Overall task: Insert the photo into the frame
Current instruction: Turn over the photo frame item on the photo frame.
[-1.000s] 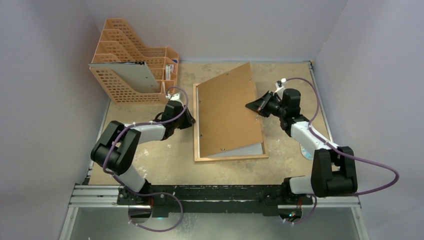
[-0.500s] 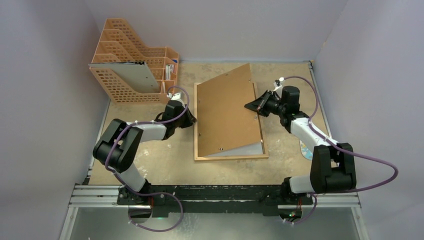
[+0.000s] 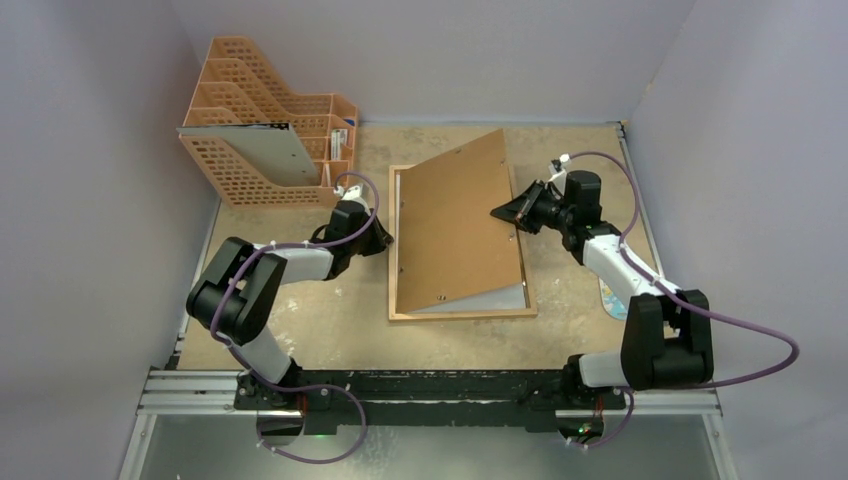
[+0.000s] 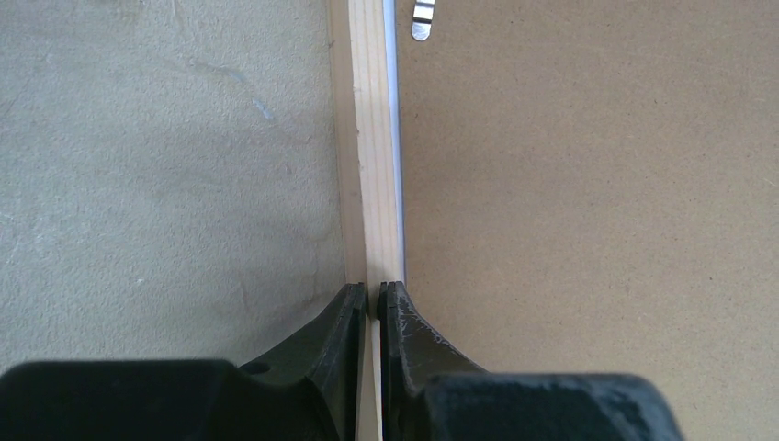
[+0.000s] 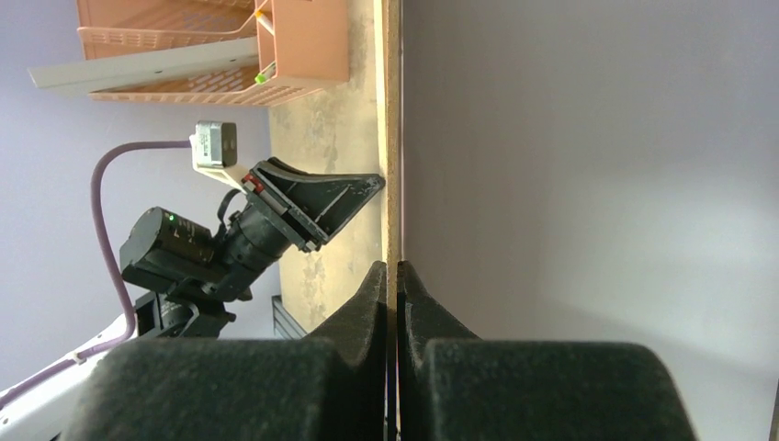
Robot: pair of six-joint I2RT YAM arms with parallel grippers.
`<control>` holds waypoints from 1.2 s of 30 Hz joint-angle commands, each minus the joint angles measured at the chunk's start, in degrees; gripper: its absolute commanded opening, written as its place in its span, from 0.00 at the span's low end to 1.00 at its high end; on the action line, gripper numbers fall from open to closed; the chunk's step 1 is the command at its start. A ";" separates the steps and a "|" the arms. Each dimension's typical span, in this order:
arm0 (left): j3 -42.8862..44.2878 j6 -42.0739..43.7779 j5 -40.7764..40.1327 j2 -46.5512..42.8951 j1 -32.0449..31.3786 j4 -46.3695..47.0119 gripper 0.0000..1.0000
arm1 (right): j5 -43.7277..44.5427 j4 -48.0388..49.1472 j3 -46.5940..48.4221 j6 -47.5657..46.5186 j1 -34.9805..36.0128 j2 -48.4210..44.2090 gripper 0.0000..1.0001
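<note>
The light-wood frame (image 3: pixel 460 315) lies flat in the middle of the table. My left gripper (image 3: pixel 384 240) is shut on its left rail (image 4: pixel 372 184), one finger on each side of the wood. A brown backing panel (image 3: pixel 455 225) rests in the frame on its left edge and is tilted up on the right. My right gripper (image 3: pixel 503 212) is shut on that raised right edge (image 5: pixel 393 138), seen edge-on between the jaws. A grey strip of pane (image 3: pixel 490 298) shows under the panel at the near right corner. I cannot make out the photo in any view.
An orange file rack (image 3: pixel 265 110) holding a grey sheet stands at the back left. A small bluish printed patch (image 3: pixel 608 298) peeks out beside my right arm. A metal tab (image 4: pixel 421 20) sits on the panel near the rail. Walls close in on three sides.
My left jaws have closed onto the frame's left rail. The right gripper has stayed in place with the panel's edge still in it.
</note>
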 commanded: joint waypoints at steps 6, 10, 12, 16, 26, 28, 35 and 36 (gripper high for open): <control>-0.21 1.58 -2.90 2.66 0.27 -3.66 0.08 | -1.56 1.07 2.78 -3.01 -0.16 1.61 0.00; -0.29 1.41 -2.10 2.11 0.23 -3.21 0.08 | -1.89 1.63 3.24 -5.28 -0.16 3.82 0.00; -0.45 1.33 -2.09 1.39 0.23 -2.89 0.07 | -1.24 1.75 3.51 -6.42 -0.16 4.48 0.01; -0.48 1.41 -0.62 0.48 0.23 -2.79 0.06 | -1.15 0.05 3.85 -8.10 -0.16 5.36 0.07; -0.15 1.48 -1.28 -0.28 0.23 -3.59 0.05 | 7.51 -2.52 2.88 -11.79 -0.16 2.04 0.70; -0.04 1.56 -1.12 -0.48 0.23 -3.62 0.05 | 9.30 -3.06 3.05 -13.14 -0.16 1.88 0.75; 0.10 1.67 -0.64 -0.65 0.32 -3.90 0.05 | 12.95 -2.42 2.60 -18.04 -0.11 6.52 0.77; 0.13 1.67 -0.86 -0.65 0.32 -4.34 0.05 | 12.36 -1.81 2.19 -18.19 0.04 7.32 0.76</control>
